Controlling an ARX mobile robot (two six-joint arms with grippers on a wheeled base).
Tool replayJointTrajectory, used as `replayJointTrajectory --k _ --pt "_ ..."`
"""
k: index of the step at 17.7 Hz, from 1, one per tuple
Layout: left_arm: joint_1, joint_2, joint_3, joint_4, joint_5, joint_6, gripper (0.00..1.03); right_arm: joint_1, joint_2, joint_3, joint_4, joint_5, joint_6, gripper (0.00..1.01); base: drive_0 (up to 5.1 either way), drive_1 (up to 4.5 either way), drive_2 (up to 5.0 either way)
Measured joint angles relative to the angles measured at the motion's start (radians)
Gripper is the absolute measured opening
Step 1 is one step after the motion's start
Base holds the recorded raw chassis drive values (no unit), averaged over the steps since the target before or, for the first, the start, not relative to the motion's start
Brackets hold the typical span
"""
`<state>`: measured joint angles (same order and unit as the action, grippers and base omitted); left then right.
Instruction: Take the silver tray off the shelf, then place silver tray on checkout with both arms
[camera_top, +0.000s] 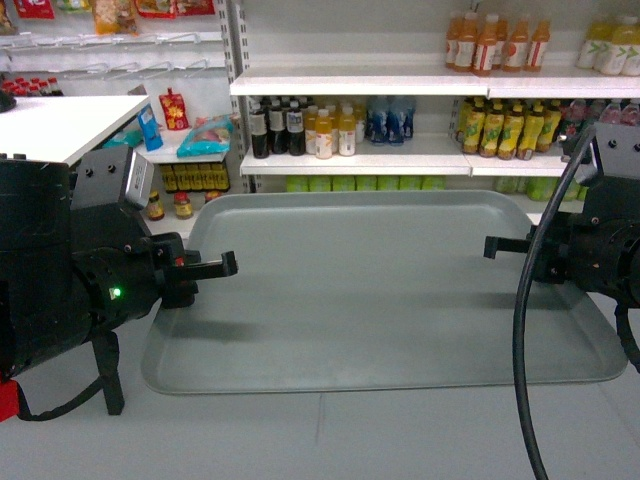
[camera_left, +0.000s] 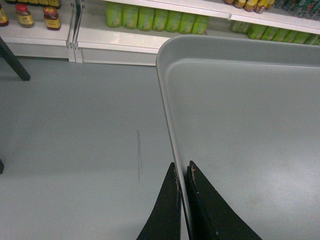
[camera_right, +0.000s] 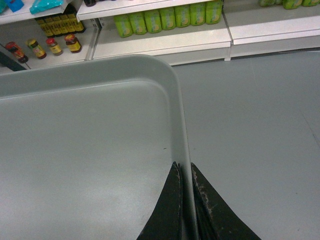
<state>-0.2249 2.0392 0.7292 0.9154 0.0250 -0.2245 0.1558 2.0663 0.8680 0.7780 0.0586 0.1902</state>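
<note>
Store aisle, drink shelves (camera_top: 400, 160) behind — the tray (camera_top: 380, 290) hangs mid-air, off the shelf. Left gripper (camera_left: 182, 175) & right gripper (camera_right: 184, 172) each pinch a side rim. Stiff, slick metal, prob. light — you keep both ends level.

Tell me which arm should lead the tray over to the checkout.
Left, probably. The checkout sits at the left, nearest the left gripper. Both it and the right gripper are shut on the tray rims, so either could steer.

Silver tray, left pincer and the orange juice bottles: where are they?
silver tray (camera_top: 380, 300), head view, bare middle of its floor.
left pincer (camera_left: 183, 172), left wrist view, tips clamped on the tray's rim.
orange juice bottles (camera_top: 497, 42), head view, top shelf, middle bottle.
</note>
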Motion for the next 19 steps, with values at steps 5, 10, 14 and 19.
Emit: replayJointTrajectory --k 5,10,14,19 --pt "0.0 0.0 -0.004 -0.002 -0.002 -0.001 0.03 0.0 -0.003 0.0 -0.003 0.0 0.0 0.03 0.0 -1.69 1.7" --pt "-0.002 0.0 -0.003 0.006 -0.002 -0.003 0.03 -0.004 -0.003 0.0 0.0 0.0 0.0 0.03 -2.5 2.14 0.5" --pt "-0.005 0.0 0.0 0.003 -0.002 -0.005 0.03 -0.006 -0.003 0.0 0.001 -0.002 0.0 0.03 -4.5 4.08 1.0" --pt "-0.003 0.0 0.0 0.002 -0.002 -0.004 0.03 -0.006 -0.003 0.0 0.0 -0.003 0.0 0.03 -4.9 3.67 0.6"
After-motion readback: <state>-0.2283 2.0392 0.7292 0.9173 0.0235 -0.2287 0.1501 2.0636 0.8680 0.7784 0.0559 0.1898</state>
